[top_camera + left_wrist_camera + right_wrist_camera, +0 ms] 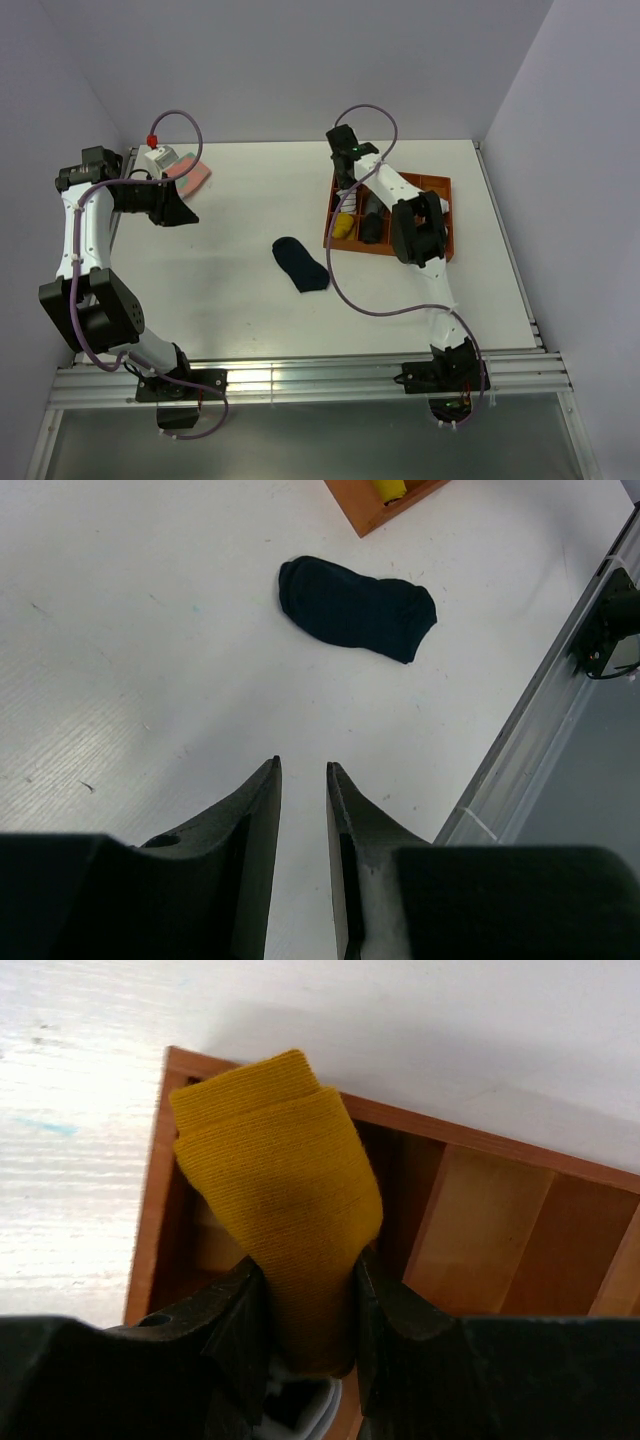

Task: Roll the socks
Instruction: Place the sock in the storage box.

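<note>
The plain dark navy fabric sock (355, 610) lies flat and unrolled on the white tabletop (120, 630), well apart from both arms, apparently next in line. Further back, the left gripper (303, 770) hovers with jaws narrowly parted and nothing between them. The right gripper (305, 1290) pinches the rolled mustard-orange fabric sock (270, 1170) at a corner compartment of the brown wooden divided tray (520, 1155), probably squeezing to keep the roll tight for stowing.
</note>
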Robot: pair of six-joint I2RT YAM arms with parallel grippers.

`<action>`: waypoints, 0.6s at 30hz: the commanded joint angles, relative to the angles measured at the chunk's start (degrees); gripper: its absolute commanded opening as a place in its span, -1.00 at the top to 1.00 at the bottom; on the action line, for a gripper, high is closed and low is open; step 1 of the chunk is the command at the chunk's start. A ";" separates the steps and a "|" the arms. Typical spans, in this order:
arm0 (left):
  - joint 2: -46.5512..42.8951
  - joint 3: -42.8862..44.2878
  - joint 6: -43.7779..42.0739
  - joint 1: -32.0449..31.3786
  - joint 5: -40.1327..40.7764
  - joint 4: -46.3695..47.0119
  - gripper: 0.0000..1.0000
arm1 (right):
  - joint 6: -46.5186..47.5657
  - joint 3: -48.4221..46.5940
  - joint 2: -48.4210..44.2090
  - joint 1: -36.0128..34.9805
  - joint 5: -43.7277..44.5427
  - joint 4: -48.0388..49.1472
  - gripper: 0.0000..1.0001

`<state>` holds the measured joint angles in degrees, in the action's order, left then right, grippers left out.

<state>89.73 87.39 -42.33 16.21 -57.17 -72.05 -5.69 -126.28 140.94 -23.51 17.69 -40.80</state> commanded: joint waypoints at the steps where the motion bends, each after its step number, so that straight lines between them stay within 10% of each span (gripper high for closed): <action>1: -0.52 0.58 0.49 0.05 -0.84 -0.28 0.39 | -2.04 -2.04 3.11 1.53 -2.66 -9.30 1.00; 18: -1.40 -0.30 4.71 -2.58 0.83 2.62 0.39 | -1.07 -3.98 4.96 1.71 -5.21 -13.26 0.92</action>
<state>89.71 87.35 -39.22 14.26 -56.53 -70.74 -7.81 -133.12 145.05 -21.82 14.00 -47.11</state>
